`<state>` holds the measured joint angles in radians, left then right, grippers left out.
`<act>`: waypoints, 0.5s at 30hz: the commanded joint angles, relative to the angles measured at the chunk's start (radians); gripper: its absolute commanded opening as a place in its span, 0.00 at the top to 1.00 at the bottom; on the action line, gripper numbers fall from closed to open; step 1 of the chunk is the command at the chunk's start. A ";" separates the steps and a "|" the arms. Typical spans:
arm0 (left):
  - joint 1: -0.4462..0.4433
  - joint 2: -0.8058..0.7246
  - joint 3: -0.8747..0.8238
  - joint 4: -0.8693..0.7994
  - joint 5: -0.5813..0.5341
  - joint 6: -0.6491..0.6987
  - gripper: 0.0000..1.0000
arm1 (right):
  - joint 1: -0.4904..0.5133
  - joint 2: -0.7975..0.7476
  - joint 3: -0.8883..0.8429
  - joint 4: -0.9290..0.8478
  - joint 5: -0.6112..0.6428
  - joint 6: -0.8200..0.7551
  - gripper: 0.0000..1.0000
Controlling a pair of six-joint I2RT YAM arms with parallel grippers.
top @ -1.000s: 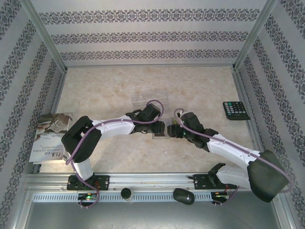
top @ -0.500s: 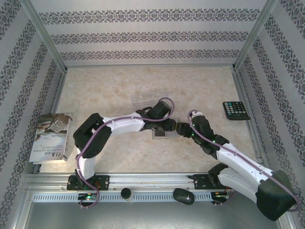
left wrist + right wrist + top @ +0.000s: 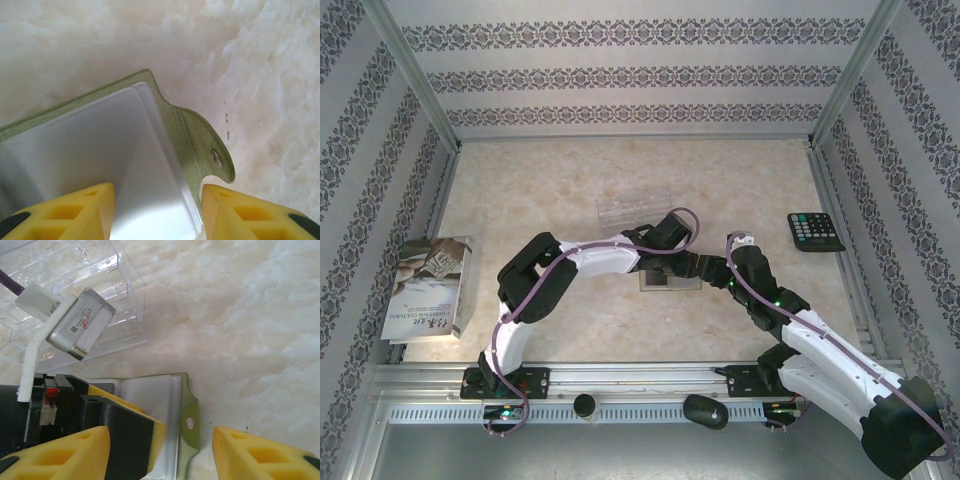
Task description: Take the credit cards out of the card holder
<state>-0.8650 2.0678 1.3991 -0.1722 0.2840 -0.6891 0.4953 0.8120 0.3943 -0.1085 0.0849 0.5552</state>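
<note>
The olive-green card holder (image 3: pixel 175 120) lies open on the table, pale see-through sleeves (image 3: pixel 100 150) fanned up and its snap tab (image 3: pixel 216 157) pointing right. The credit cards are hidden; I cannot make one out in the sleeves. My left gripper (image 3: pixel 156 215) is open, low over the holder, its yellow fingers either side of the sleeve stack. My right gripper (image 3: pixel 160 455) is open, facing the holder (image 3: pixel 189 415) from the right, with a left finger (image 3: pixel 150 430) and the tab between its fingers. From above, both grippers (image 3: pixel 688 266) (image 3: pixel 712 270) meet over the holder (image 3: pixel 660 282).
A clear plastic tray (image 3: pixel 632 207) sits just behind the holder. A black calculator (image 3: pixel 815 231) lies at the right edge, a printed booklet (image 3: pixel 425 287) at the left. Patterned walls enclose the marbled table (image 3: pixel 550 180).
Both grippers have shifted right. The left one now sits over the holder. The right one has backed off to the holder's right edge and its jaws have narrowed.
</note>
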 commanded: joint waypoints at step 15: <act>0.042 -0.265 -0.201 0.037 -0.134 0.004 0.45 | -0.029 0.186 0.109 0.116 -0.253 0.005 0.75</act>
<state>-0.8482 1.8778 1.2388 -0.1490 0.2073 -0.6884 0.4728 0.9627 0.4564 -0.0509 -0.0795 0.5697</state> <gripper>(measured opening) 0.547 0.250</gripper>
